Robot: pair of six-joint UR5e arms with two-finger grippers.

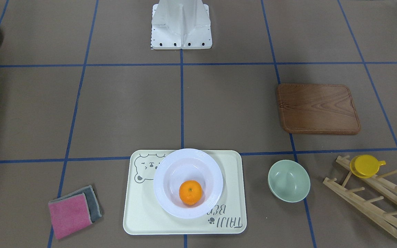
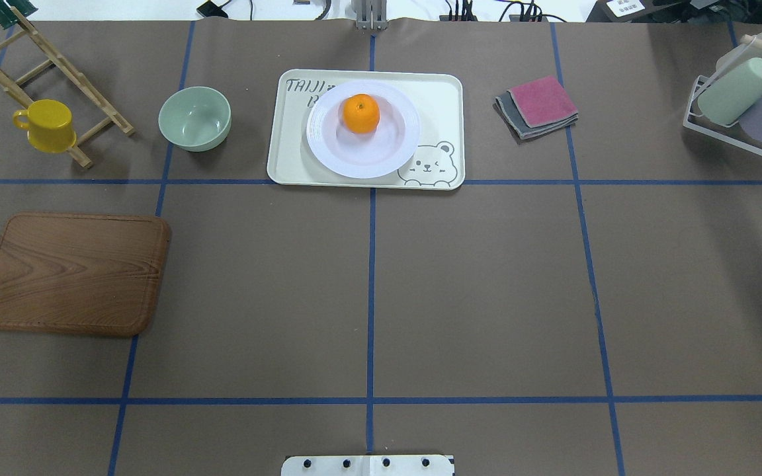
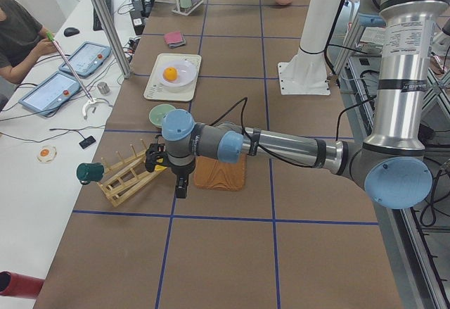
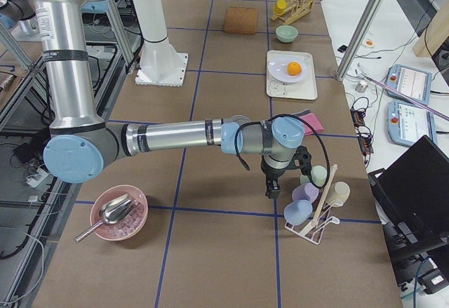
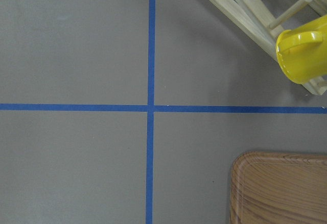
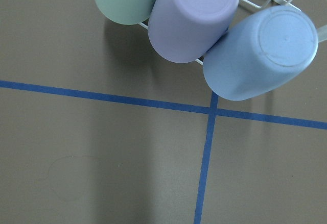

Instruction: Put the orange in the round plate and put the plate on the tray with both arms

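The tray [image 1: 143, 213] carries grey lettering [image 1: 227, 222] in one corner: "TAIJI" reads clearly, and a second line begins "BE" before the round plate [image 1: 171, 165] covers the rest. A grey bear face [image 1: 145, 168] fills the opposite corner, partly overlapped by the plate's rim. The plate sits on the tray, and the orange [image 1: 190, 192] lies in its well, stem dimple up.

The tray is cream, rectangular with rounded corners; the plate is glossy white with a wide ridged rim. On the brown tabletop [image 2: 487, 297], gridded with blue tape [image 2: 371, 297], a smooth pale-green bowl [image 1: 288, 180] stands just beside the tray, a grained wooden board [image 1: 317, 108] farther off. A yellow cup [image 1: 365, 166] hangs on a slatted wooden rack [image 1: 374, 203]. On the tray's other side lies a folded pink cloth [image 1: 69, 215] over a grey cloth [image 1: 93, 203]. A white wire rack [image 2: 738, 125] holds pastel tumblers.

The left gripper [image 3: 181, 186] hangs over the tabletop between the wooden rack and the board, well apart from the tray; the right gripper [image 4: 270, 190] hangs near the wire rack. Whether either is released or clenched cannot be told.
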